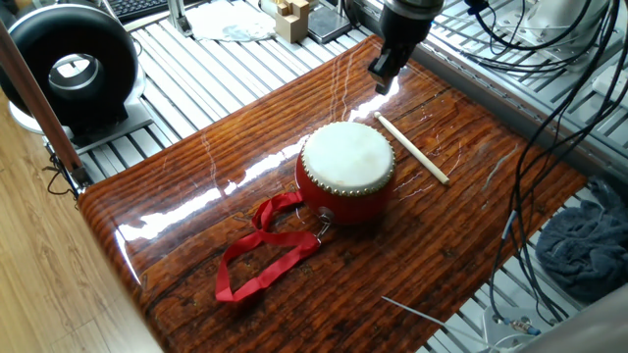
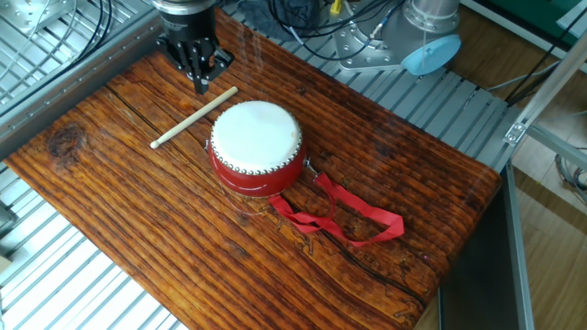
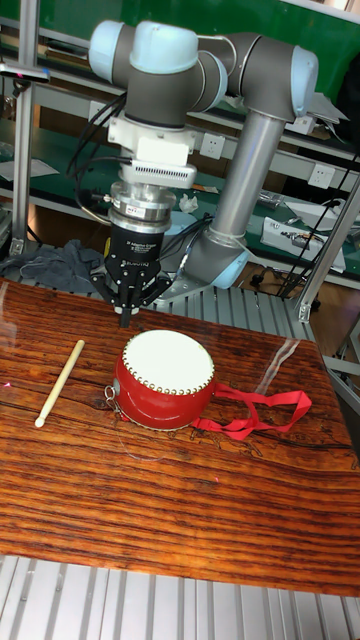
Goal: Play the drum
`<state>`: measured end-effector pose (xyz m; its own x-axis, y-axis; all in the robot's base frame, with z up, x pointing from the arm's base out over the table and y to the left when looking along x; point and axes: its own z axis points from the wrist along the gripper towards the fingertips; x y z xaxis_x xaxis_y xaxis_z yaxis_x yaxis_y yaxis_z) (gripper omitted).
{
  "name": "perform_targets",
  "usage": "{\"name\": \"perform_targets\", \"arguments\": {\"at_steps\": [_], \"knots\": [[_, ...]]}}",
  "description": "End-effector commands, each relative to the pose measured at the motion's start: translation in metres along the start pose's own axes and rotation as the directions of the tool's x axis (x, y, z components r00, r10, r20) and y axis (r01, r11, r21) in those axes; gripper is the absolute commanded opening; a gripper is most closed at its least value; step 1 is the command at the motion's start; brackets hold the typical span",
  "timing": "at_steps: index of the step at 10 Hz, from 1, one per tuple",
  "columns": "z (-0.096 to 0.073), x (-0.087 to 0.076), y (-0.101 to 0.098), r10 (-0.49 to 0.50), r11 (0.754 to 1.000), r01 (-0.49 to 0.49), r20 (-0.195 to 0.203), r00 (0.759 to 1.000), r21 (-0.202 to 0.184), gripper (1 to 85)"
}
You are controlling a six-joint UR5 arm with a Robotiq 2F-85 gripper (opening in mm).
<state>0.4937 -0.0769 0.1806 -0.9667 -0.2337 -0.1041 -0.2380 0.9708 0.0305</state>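
Note:
The drum (image 1: 346,160) (image 2: 256,136) (image 3: 166,368) stands upright mid-table, cream skin facing up, red body below. Its red ribbon strap (image 1: 263,257) (image 2: 352,216) (image 3: 262,410) trails loose across the wood. A wooden drumstick (image 1: 412,149) (image 2: 193,117) (image 3: 59,383) lies flat on the table beside the drum, untouched. My gripper (image 1: 381,75) (image 2: 202,84) (image 3: 125,318) hangs pointing down above the table's far edge, just beyond the stick's end and next to the drum. Its fingers meet at a point and hold nothing.
A big black ring-shaped device (image 1: 73,65) sits off the table's left corner. Wooden blocks (image 1: 292,18) and a white cloth (image 1: 232,24) lie behind. Cables (image 1: 549,59) hang at the right, above a grey cloth (image 1: 587,245). A thin metal rod (image 1: 424,320) sticks out over the front edge.

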Motion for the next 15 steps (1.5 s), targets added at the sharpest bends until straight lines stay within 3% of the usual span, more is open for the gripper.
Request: {"name": "perform_targets", "arguments": {"at_steps": [1, 5, 6, 7, 8, 9, 10, 11, 12, 14, 15], "knots": [[0.000, -0.001, 0.002, -0.005, 1.000, 0.005, 0.004, 1.000, -0.008, 1.0], [0.000, 0.002, 0.001, 0.037, 0.999, -0.037, -0.010, 0.999, -0.002, 1.0], [0.000, 0.006, -0.003, 0.085, 0.996, -0.085, -0.026, 0.996, 0.014, 1.0], [-0.001, 0.013, -0.013, 0.149, 0.988, -0.146, -0.045, 0.988, 0.059, 1.0], [-0.001, 0.011, -0.018, 0.248, 0.966, -0.245, -0.027, 0.968, 0.078, 1.0], [-0.002, 0.016, -0.025, 0.360, 0.928, -0.355, -0.027, 0.932, 0.113, 1.0], [-0.003, 0.007, -0.035, 0.312, 0.940, -0.311, 0.015, 0.950, 0.138, 1.0], [-0.003, 0.008, -0.034, 0.246, 0.960, -0.244, 0.001, 0.969, 0.137, 1.0], [-0.004, 0.017, -0.037, 0.212, 0.967, -0.204, -0.038, 0.976, 0.154, 1.0], [0.007, 0.023, -0.062, 0.159, 0.980, -0.151, -0.050, 0.986, 0.132, 1.0], [0.016, 0.029, -0.077, 0.143, 0.981, -0.133, -0.064, 0.988, 0.139, 2.0]]}}
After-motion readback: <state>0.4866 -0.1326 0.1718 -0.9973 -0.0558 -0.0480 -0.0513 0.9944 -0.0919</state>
